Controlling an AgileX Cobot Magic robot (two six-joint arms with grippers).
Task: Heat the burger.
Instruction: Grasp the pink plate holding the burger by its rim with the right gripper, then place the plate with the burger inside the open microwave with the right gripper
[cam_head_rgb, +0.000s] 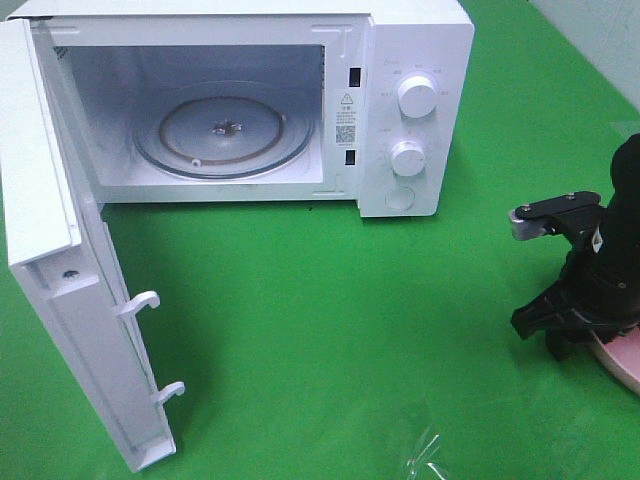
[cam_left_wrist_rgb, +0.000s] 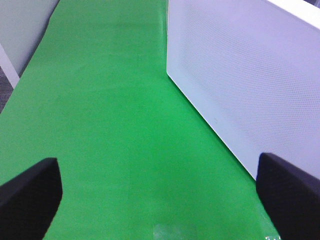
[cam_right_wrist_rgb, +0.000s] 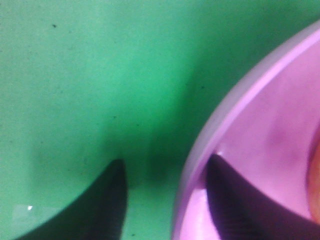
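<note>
Right gripper (cam_right_wrist_rgb: 165, 160) is down at the pink plate (cam_right_wrist_rgb: 260, 125), jaws apart, straddling its rim: one finger inside, the other over the green cloth (cam_right_wrist_rgb: 100, 75), clear of the edge. The burger (cam_right_wrist_rgb: 316, 185) is just an orange sliver on the plate. Left gripper (cam_left_wrist_rgb: 157, 160) gapes wide over the cloth, and the microwave (cam_head_rgb: 420, 60) has its door (cam_head_rgb: 60, 300) open

White box microwave oven (cam_head_rgb: 415, 150) sits at 11 o'clock on green cloth-covered table (cam_head_rgb: 350, 320), its white door (cam_head_rgb: 90, 330) standing out toward 8 o'clock, round glass turntable (cam_head_rgb: 225, 135) inside; round pink plate (cam_head_rgb: 625, 365) at 4 o'clock, black right gripper (cam_right_wrist_rgb: 165, 160) astride its rim.
</note>
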